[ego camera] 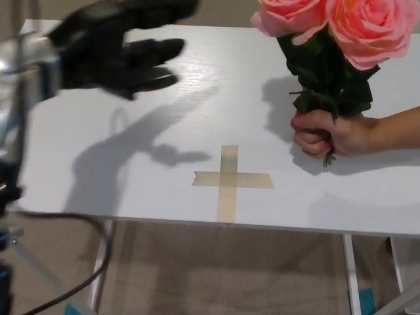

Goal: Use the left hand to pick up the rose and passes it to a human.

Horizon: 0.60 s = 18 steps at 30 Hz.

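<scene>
Handover looks done, judging from the layout. The pink roses sit in the upper right of the frame, blooms partly cut off by the top edge, stems w/ dark green leaves bunched down into the person's hand. That hand is fisted round the stems at right-centre, forearm coming in from the right edge and hovering just above the white table.

The robot's left hand is in the upper left, blurred, well apart from the flowers. Fingers look spread and empty, nothing between them, so it's wide and holding nothing. Its shadow falls on the tabletop below it, toward the tan tape cross at bottom-centre. Silver forearm is at the far left edge, black cable dangling in the lower left corner. Right hand isn't in view.

Risks from here, as I read it:
- Blur suggests the arm is moving fast; a quick swing near the left table edge could clip the tabletop or its corner.
- The cable hangs loose near the table leg in the lower left; could snag if the arm pulls further out of frame.
- Person's grip is low on the stems, the heads are top-heavy, so the bunch could tilt or a stem slip out. That's on the person tho, not the robot.
- If the robot reaches back in w/out need, it could bump the blooms.
</scene>
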Tool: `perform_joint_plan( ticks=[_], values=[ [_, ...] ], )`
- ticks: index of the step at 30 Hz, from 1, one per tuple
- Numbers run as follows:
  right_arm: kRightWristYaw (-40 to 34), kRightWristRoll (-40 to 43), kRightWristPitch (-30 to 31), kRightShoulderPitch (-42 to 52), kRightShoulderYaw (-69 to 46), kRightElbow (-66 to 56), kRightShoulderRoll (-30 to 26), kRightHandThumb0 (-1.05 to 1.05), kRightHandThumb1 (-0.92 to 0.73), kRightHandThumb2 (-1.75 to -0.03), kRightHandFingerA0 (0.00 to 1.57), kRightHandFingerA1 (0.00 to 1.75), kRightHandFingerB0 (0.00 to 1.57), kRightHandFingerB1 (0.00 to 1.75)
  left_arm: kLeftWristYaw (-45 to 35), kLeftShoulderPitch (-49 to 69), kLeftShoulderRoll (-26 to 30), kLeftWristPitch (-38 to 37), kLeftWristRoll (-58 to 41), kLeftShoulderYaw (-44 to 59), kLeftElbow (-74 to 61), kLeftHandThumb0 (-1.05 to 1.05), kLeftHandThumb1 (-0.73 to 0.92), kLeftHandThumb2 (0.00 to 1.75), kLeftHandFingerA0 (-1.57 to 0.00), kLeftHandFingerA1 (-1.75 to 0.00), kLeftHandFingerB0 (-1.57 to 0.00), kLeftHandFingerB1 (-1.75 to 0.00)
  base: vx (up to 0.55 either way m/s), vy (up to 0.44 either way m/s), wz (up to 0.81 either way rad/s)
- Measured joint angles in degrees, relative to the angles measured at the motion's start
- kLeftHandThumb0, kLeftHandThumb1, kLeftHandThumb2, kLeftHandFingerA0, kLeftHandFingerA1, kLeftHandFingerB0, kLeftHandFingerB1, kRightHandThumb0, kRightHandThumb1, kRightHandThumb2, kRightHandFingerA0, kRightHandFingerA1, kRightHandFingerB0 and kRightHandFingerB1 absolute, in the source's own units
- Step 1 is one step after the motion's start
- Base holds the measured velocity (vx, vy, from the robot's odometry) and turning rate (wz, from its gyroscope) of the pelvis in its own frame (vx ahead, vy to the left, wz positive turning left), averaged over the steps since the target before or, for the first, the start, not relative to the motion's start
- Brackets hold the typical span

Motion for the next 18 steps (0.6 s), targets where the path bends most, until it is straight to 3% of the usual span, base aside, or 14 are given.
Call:
perform_joint_plan(
  ticks=[1,2,4,5,6,7,8,9,10,18],
  values=[
    [0.0,0.0,0.0,0.0,0.0,0.0,0.0,-0.43,-0.60,-0.61,0.69,0.48,0.57,0.43,-0.3,1.6,0.7,0.0,-0.4,0.9,-1.9,-0.75,0.46,0.58,0.00,-0.01,0.00,-0.24,0.00,0.000,0.00],
    [0.0,0.0,0.0,0.0,0.1,0.0,-0.1,-0.43,-0.60,-0.61,0.69,0.48,0.57,0.43,-0.4,4.0,1.5,0.0,-0.7,2.3,-4.6,-0.70,0.37,0.73,0.00,-0.05,-0.04,-0.22,0.00,0.000,0.00],
    [0.0,0.0,0.0,0.0,0.1,-0.1,-0.1,-0.43,-0.60,-0.61,0.69,0.48,0.57,0.43,-0.5,7.5,2.2,0.0,-1.0,4.1,-8.4,-0.65,0.40,0.71,-0.07,-0.27,-0.11,-0.33,0.00,0.000,0.00],
    [0.0,0.0,0.0,-0.1,0.1,-0.1,-0.1,-0.43,-0.60,-0.61,0.69,0.48,0.57,0.43,-0.5,10.4,2.5,-0.1,-1.2,5.6,-11.4,-0.29,0.20,0.82,-0.07,-0.50,-0.06,-0.48,0.00,0.000,0.00],
    [0.0,0.0,0.0,-0.1,0.1,-0.1,-0.1,-0.43,-0.60,-0.61,0.69,0.48,0.57,0.43,-0.5,12.7,2.5,-0.1,-1.4,6.7,-13.6,-0.54,0.46,0.55,-0.40,-0.36,-0.35,-0.32,0.00,0.000,0.00],
    [0.0,0.0,0.0,0.0,0.2,-0.1,-0.1,-0.43,-0.60,-0.61,0.69,0.48,0.57,0.43,-0.5,14.9,2.4,-0.1,-1.8,7.7,-15.9,-0.54,0.46,0.55,-0.40,-0.36,-0.35,-0.32,0.00,0.000,0.00],
    [0.0,0.0,0.0,0.0,0.2,-0.1,-0.1,-0.43,-0.60,-0.61,0.69,0.48,0.57,0.43,-0.6,17.4,2.3,-0.1,-2.2,8.9,-18.1,-0.53,0.45,0.55,-0.51,-0.40,-0.42,-0.35,0.00,0.000,0.00],
    [0.0,0.0,0.0,0.0,0.2,-0.1,-0.1,-0.43,-0.60,-0.61,0.69,0.48,0.57,0.43,-0.7,19.9,2.2,-0.1,-2.7,10.0,-20.3,-0.56,0.41,0.71,-0.53,-0.51,-0.43,-0.45,0.00,0.000,0.00],
    [0.0,0.0,0.0,0.1,0.3,-0.1,-0.1,-0.43,-0.60,-0.61,0.69,0.48,0.57,0.43,-0.9,22.1,2.0,0.0,-3.2,10.9,-22.1,-0.54,0.47,0.57,-0.64,-0.46,-0.50,-0.38,0.00,0.000,0.00],
    [-0.1,0.0,-0.2,2.0,0.5,-0.1,-0.1,-0.39,-0.64,-0.59,0.72,0.47,0.61,0.43,-4.1,43.4,0.3,0.0,-7.5,16.7,-32.6,-0.51,0.51,0.56,-0.72,-0.49,-0.53,-0.38,0.00,0.000,0.00]
  ],
)
